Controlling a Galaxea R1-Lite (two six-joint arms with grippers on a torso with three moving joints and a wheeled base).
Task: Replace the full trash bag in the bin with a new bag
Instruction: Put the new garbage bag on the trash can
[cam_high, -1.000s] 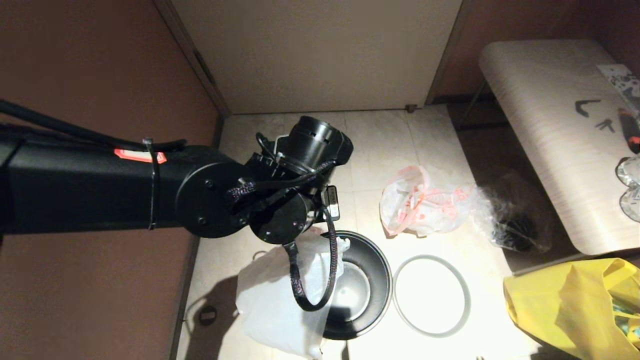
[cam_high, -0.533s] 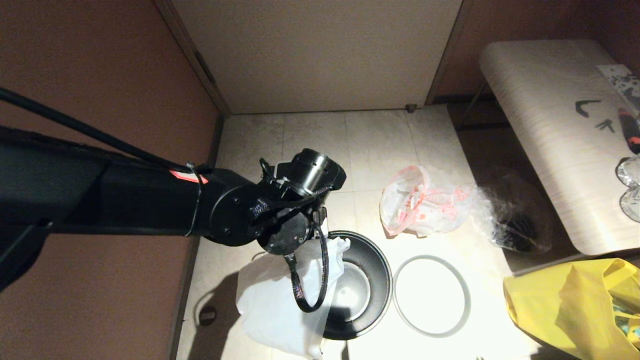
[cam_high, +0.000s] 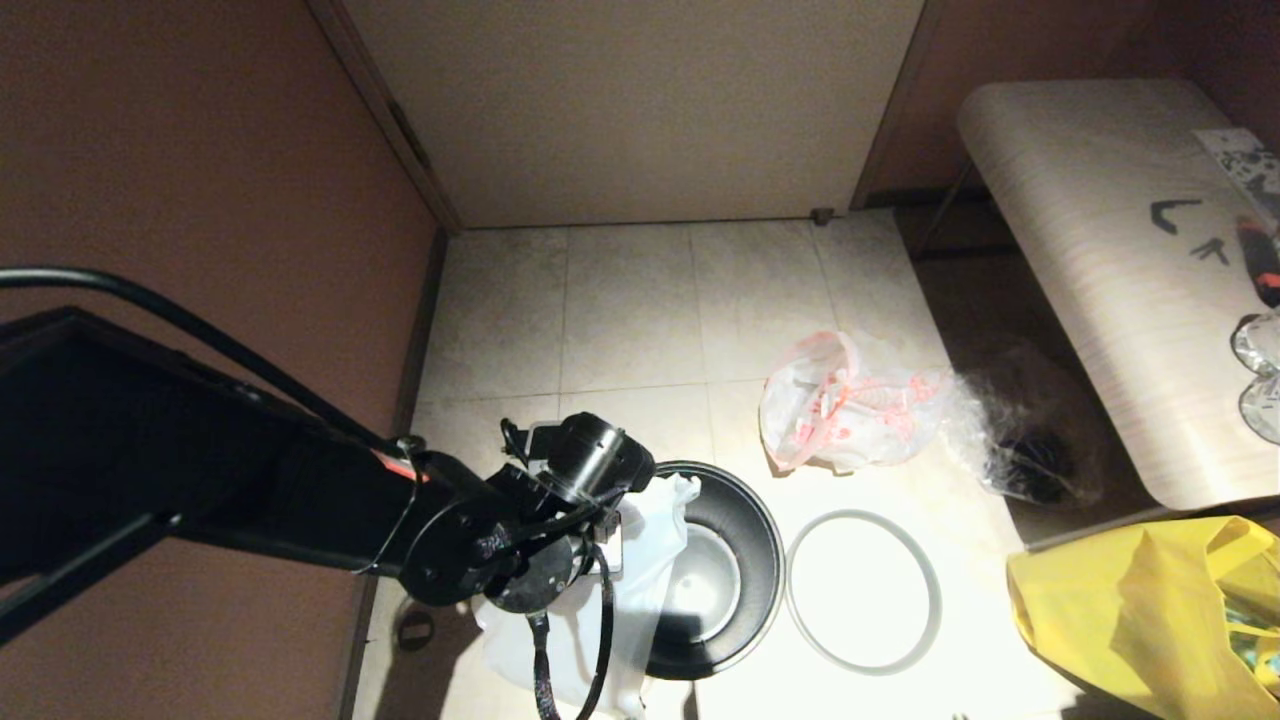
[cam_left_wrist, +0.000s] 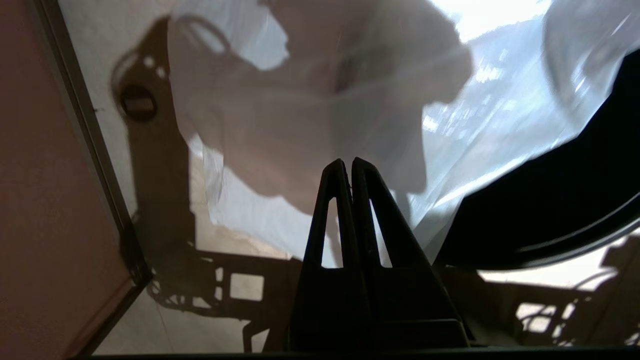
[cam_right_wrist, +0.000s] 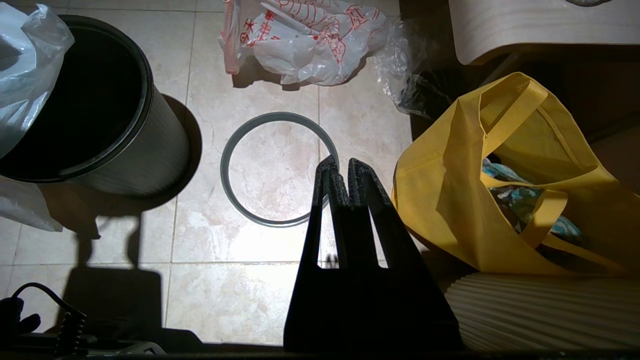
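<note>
While the left gripper (cam_left_wrist: 347, 162) has dropped, jaws pressed together on nothing, toward the new bag (cam_high: 640, 560) draped over the bin (cam_high: 745, 560), lining remains undone.

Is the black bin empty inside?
Mostly empty: the bin shows its bare shiny bottom; the new bag only drapes over one edge.

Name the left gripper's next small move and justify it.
Probably open the left gripper and lower it onto the smooth translucent white plastic bag. Its fingers are shut with nothing between them, and the bag only drapes over one side of the round black bin, not yet spread inside.
</note>
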